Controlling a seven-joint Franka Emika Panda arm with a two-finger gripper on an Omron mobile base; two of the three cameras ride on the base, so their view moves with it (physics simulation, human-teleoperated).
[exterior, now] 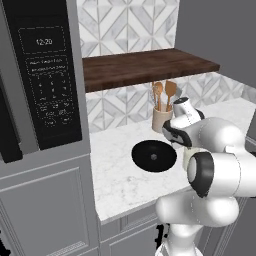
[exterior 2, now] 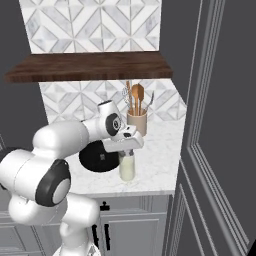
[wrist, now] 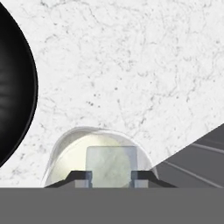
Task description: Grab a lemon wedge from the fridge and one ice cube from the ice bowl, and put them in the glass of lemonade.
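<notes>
My gripper [exterior 2: 128,149] hangs straight above the glass of lemonade [exterior 2: 127,169] near the counter's front edge. In the hand view a pale, clear ice cube [wrist: 109,162] sits between the two fingertips [wrist: 81,176], which are shut on it. The glass's round rim [wrist: 65,139] and the pale lemonade lie right beneath it. A black ice bowl [exterior: 154,155] [exterior 2: 96,160] [wrist: 13,87] rests on the white marble just left of the glass; one cube can be made out inside it. The lemon wedge and the fridge are out of view.
A beige utensil holder [exterior: 161,121] [exterior 2: 137,123] with wooden spoons stands against the tiled wall. A dark wooden shelf [exterior: 150,67] [exterior 2: 90,67] overhangs the counter. A black oven panel [exterior: 47,75] sits in the grey column at the left. A tall dark grey panel [exterior 2: 220,130] bounds the right.
</notes>
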